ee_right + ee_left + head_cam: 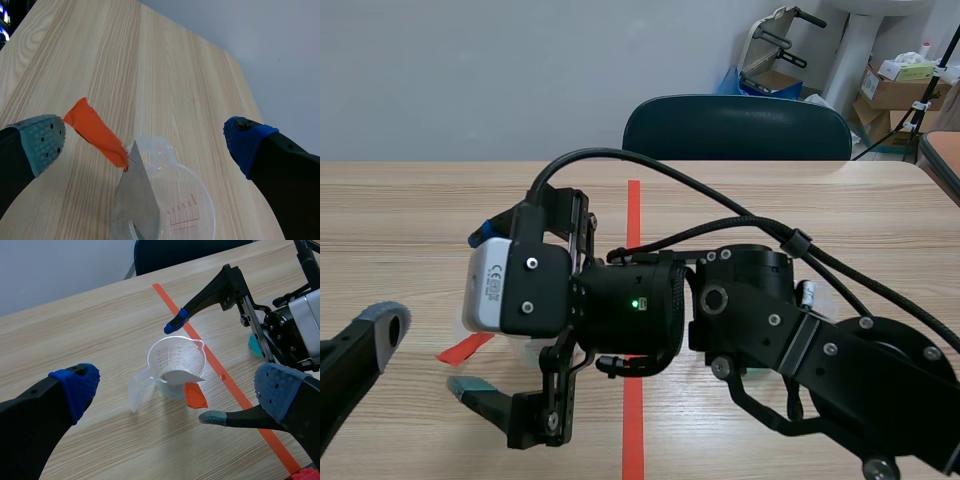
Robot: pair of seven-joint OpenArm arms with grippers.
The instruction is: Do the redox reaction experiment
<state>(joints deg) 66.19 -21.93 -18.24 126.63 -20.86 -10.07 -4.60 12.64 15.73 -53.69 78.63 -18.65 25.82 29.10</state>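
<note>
— Closest in, what is shown?

— Nearest is the black right arm (820, 360), laid across the pale wood-grain desk (100, 325) and past the long orange-red tape line (220, 372). The right end effector (194, 371) is held with its fingers wide apart. The blue pad is placed at one side and the grey-green pad at the other side of a clear plastic measuring cup (175, 357), which is marked with red graduations. The cup is not touched by either pad.

— And the left end effector?

— The left end effector (178, 387) is likewise spread, with nothing held. The cup is set on the desk just ahead of it.

— What is found in the cup?

— A thin grey metal sheet (181, 376) is leant inside against the rim. An orange-red strip (195, 396) is seen at the sheet's outer end, beside the cup wall. It is joined to the sheet and does not lie on the desk. Liquid at the bottom cannot be confirmed.

— Which step is judged to be in hand?

— The sheet is taken as already placed, so a grasp on it, or on the cup, is judged to be in preparation.

— What is called for next?

— The right fingers would have to be lowered, centred and closed gently, so that the light cup is not tipped.
</note>
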